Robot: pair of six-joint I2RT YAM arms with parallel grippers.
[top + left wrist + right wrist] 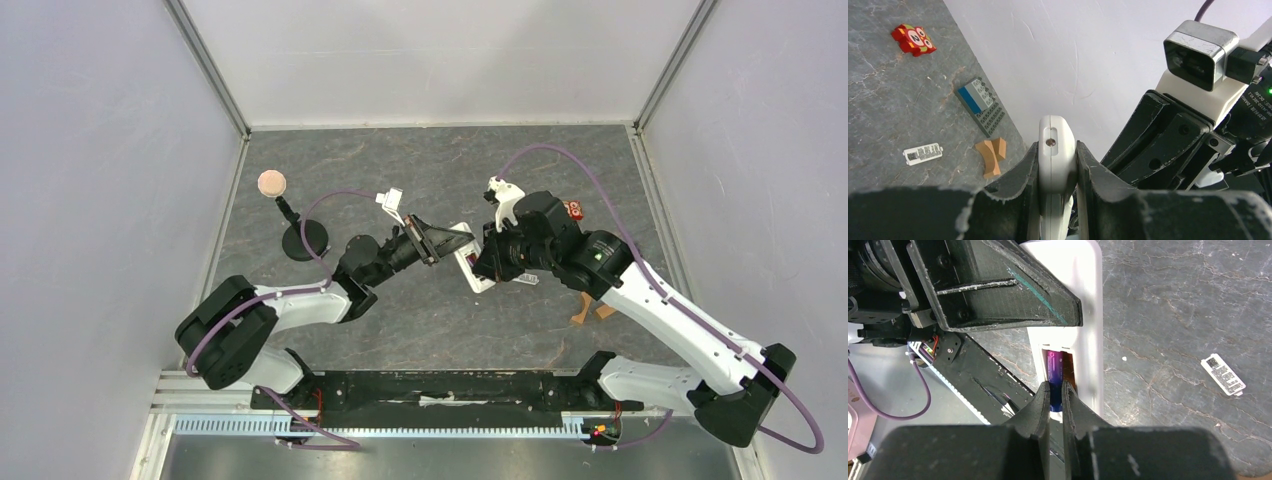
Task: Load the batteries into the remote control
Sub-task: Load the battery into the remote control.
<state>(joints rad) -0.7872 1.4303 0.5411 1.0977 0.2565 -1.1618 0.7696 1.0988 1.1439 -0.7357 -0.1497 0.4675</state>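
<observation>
My left gripper [1057,165] is shut on the white remote control [1055,150], holding it edge-on above the table's middle; in the top view the remote [470,262] hangs between both grippers. My right gripper [1056,390] is shut on a dark purple-blue battery [1055,375]. The battery lies lengthwise in the open recessed bay on the remote's back [1088,340]. The left gripper's black fingers [998,290] clamp the remote just above the bay. No other battery shows.
On the table lie a red block [913,40], a blue and grey ridged box [982,106], tan wooden pieces [992,156] and a small white labelled cover [923,153], also in the right wrist view [1223,374]. A black stand with a pink disc [272,183] stands far left.
</observation>
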